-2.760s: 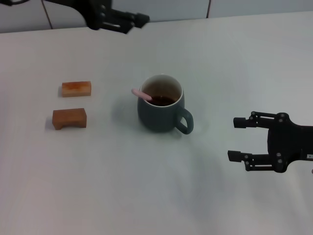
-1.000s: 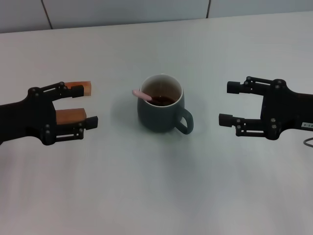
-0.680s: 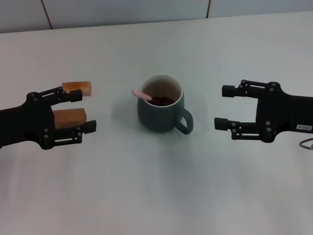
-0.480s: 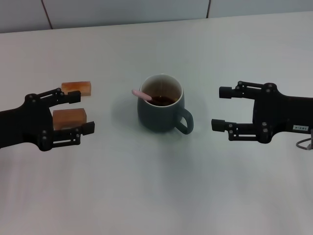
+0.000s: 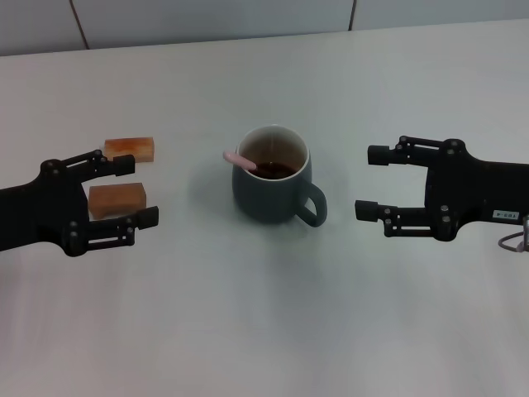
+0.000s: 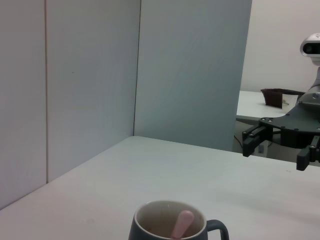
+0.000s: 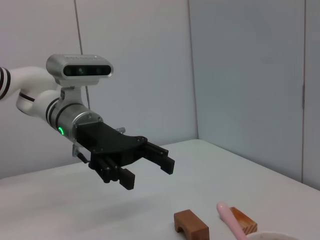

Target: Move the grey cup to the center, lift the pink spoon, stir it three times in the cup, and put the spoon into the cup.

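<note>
The grey cup [image 5: 275,178] stands upright in the middle of the white table, its handle toward the right and front, with dark liquid inside. The pink spoon [image 5: 240,160] stands in the cup, its pink handle leaning over the left rim. Both also show in the left wrist view, the cup [image 6: 172,229] and the spoon [image 6: 182,224]. My left gripper [image 5: 136,190] is open and empty, left of the cup. My right gripper [image 5: 366,181] is open and empty, right of the cup.
Two orange-brown wooden blocks lie at the left: one [image 5: 130,148] farther back, one [image 5: 117,199] between my left gripper's fingers as seen from the head. They show in the right wrist view [image 7: 191,225]. The table's far edge meets a grey wall [image 5: 207,16].
My left arm came down from the back left to the table's left side. My right gripper moved up and left toward the cup. Cup and spoon have not moved.
</note>
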You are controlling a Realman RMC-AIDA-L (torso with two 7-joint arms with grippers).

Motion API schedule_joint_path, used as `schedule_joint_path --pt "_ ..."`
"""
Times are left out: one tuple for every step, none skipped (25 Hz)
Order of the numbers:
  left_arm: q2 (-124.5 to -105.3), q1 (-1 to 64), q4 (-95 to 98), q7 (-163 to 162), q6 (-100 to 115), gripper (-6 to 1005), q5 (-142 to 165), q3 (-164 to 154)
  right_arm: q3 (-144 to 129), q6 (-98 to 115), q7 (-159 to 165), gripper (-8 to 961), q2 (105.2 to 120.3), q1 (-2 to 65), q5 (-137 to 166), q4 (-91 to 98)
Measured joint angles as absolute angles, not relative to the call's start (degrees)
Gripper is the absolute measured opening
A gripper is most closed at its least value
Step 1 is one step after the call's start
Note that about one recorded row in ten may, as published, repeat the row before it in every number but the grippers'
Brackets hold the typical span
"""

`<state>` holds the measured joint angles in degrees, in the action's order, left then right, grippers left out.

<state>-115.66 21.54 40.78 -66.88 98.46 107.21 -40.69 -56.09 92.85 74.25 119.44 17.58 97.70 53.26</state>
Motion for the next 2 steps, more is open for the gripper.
schedule_joint_path --pt "-115.66 21.6 40.8 -66.9 98.5 829 107.2 -40.7 -56.1 92.9 74.3 783 119.44 17.6 97.7 53.3" --pt "-115.66 21.6 40.8 -66.9 98.5 829 107.2 -40.7 -56.1 92.9 74.3 783 119.44 17.6 97.7 53.3"
